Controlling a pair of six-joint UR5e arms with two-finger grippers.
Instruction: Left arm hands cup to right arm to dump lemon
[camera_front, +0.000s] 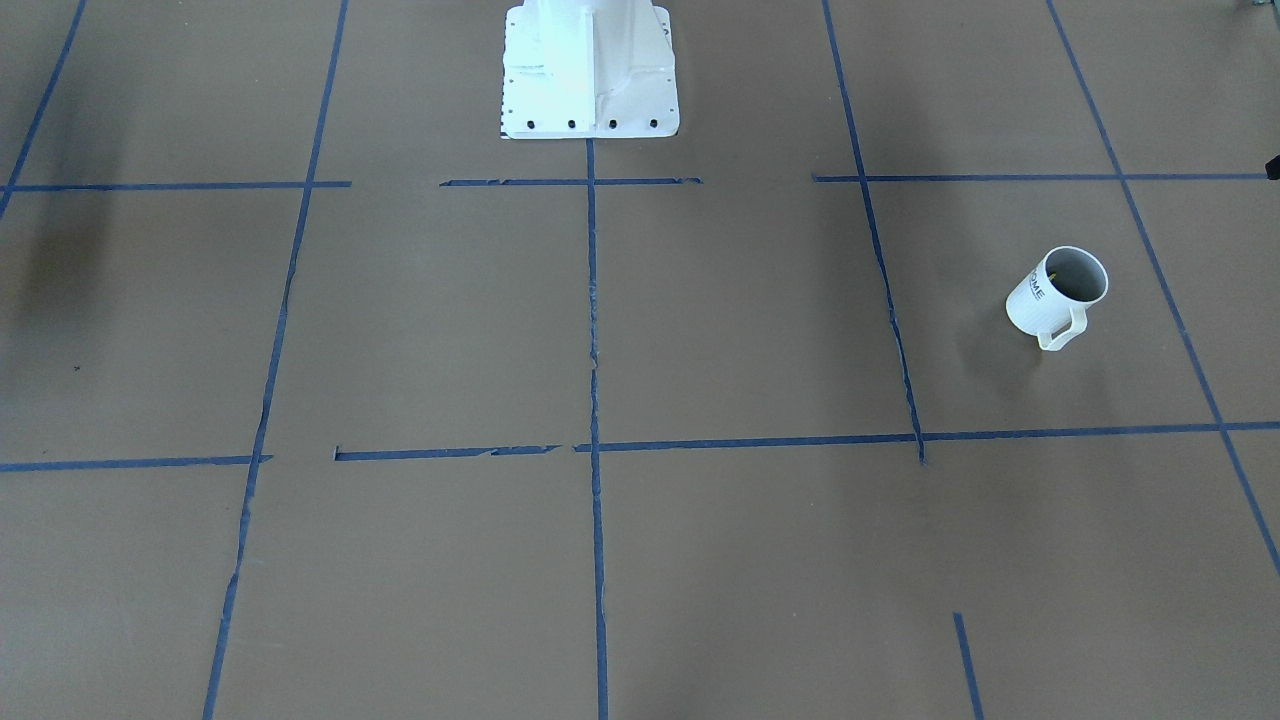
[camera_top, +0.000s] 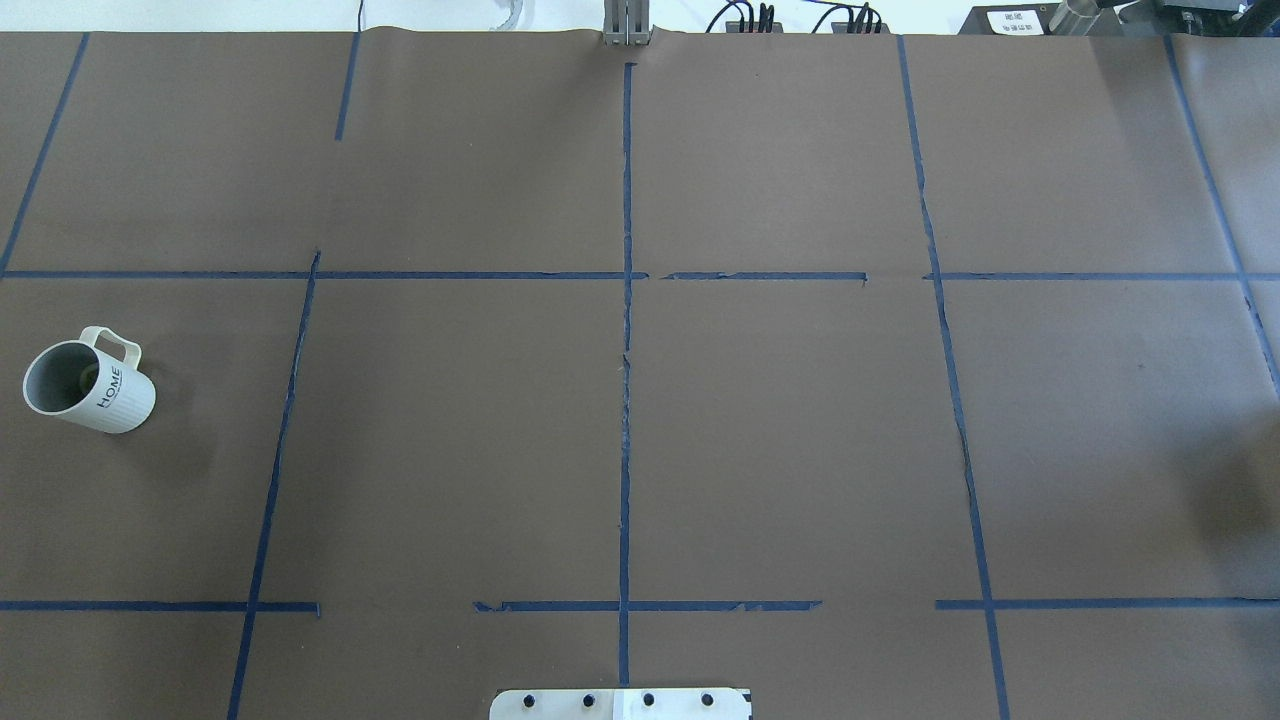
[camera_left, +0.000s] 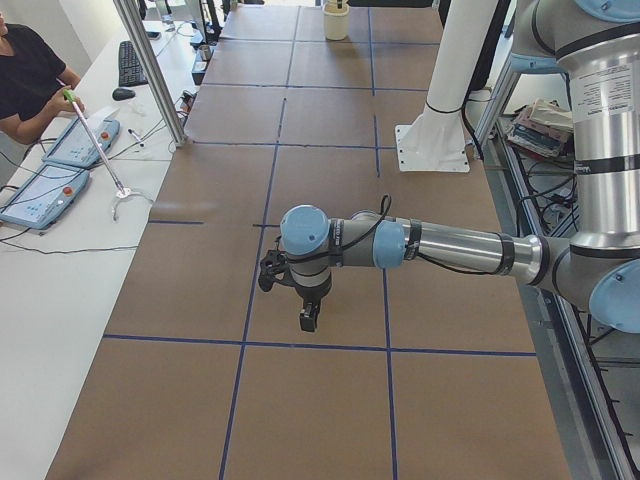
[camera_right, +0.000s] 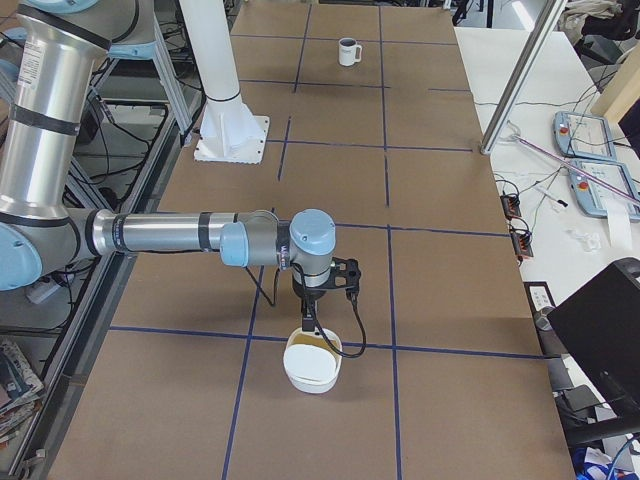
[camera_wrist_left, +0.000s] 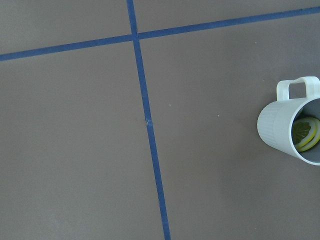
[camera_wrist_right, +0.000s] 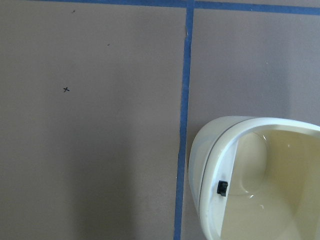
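The cup (camera_top: 88, 380) stands upright on the brown-covered table (camera_top: 800, 450), far out on the robot's left side, inside one of the squares marked with blue tape (camera_top: 626, 400). It is a small white mug with fine vertical ribs, a grey inside and dark "HOME" lettering on its wall. Its pale cream loop handle points away from the robot's base. Nothing touches it.

In my left wrist feed the cup (camera_wrist_left: 287, 131) sits at the right edge, partly cut off. I can see the lemon (camera_wrist_left: 305, 134) down inside it, yellow at the rim and dull green toward the middle.

From the side, the left gripper (camera_left: 310, 320) hangs fingers-down over the table. I cannot tell from that view whether it is released or clenched.

The right gripper (camera_right: 308, 322) points down just over a cream bowl (camera_right: 310, 382) at the robot's right end, well apart from the cup (camera_right: 348, 51). I cannot tell its state either, nor whether it touches the bowl. The right wrist feed shows the bowl (camera_wrist_right: 205, 165) at its lower right, beside a tape line.
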